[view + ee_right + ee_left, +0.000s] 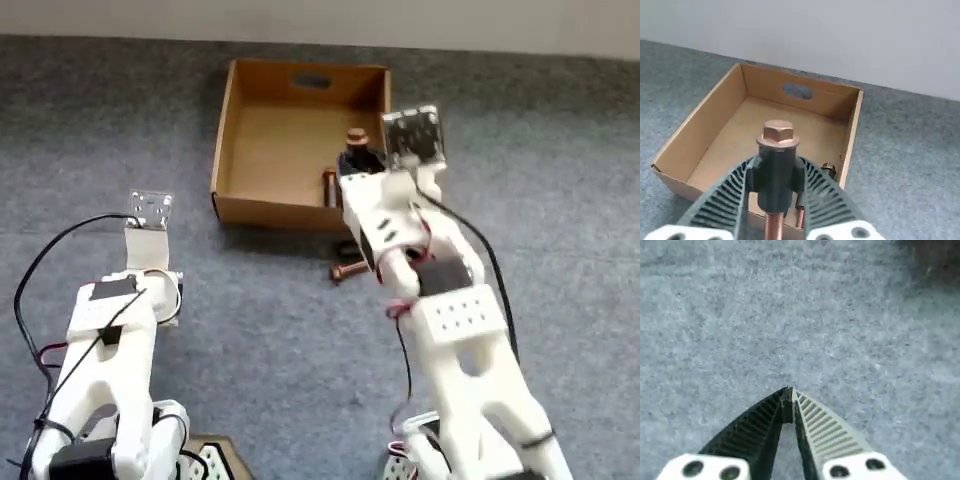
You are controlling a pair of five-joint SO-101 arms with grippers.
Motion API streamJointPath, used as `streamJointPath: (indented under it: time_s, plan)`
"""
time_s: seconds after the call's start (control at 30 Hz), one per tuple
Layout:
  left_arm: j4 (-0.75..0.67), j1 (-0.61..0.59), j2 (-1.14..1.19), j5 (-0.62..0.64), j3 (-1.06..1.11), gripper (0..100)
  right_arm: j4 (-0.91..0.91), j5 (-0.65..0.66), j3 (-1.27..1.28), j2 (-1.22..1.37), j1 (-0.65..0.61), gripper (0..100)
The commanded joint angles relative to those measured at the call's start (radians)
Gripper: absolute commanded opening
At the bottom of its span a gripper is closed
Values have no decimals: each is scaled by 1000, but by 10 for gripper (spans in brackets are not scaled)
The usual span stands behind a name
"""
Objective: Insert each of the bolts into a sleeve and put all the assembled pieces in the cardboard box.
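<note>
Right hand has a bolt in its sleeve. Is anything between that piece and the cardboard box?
Nothing visible does. The right hand holds the sleeved bolt over the near edge of the open-topped cardboard box. Another piece lies inside the box by that near wall, close to where this one would drop.

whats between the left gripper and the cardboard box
Nothing but bare grey carpet: in the high view the left gripper, jaws shut, sits apart from the cardboard box.
</note>
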Motion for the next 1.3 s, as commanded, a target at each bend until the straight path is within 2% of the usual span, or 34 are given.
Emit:
streamJointPath:
  time_s: [0.0, 0.1, 0.27, 0.3, 0.6, 0.83, 1.27]
  plan:
    - [-14, 18, 4, 55, -2, 9, 2, 2, -202, 188, -25, 6]
    - [-14, 16, 4, 58, -2, 9, 2, -9, -285, 328, -51, 6]
    - [-14, 16, 4, 60, -2, 9, -1, -213, -400, 503, -53, 6]
    - [-14, 16, 5, 60, -2, 9, -1, -219, -418, 532, -53, 6]
    - [-14, 16, 5, 60, -2, 9, -2, -138, -545, 694, -56, 6]
    - [-14, 16, 5, 60, -2, 9, -79, -143, -578, 771, -56, 6]
    - [-14, 16, 5, 60, -2, 9, -74, -140, -705, 989, -88, 6]
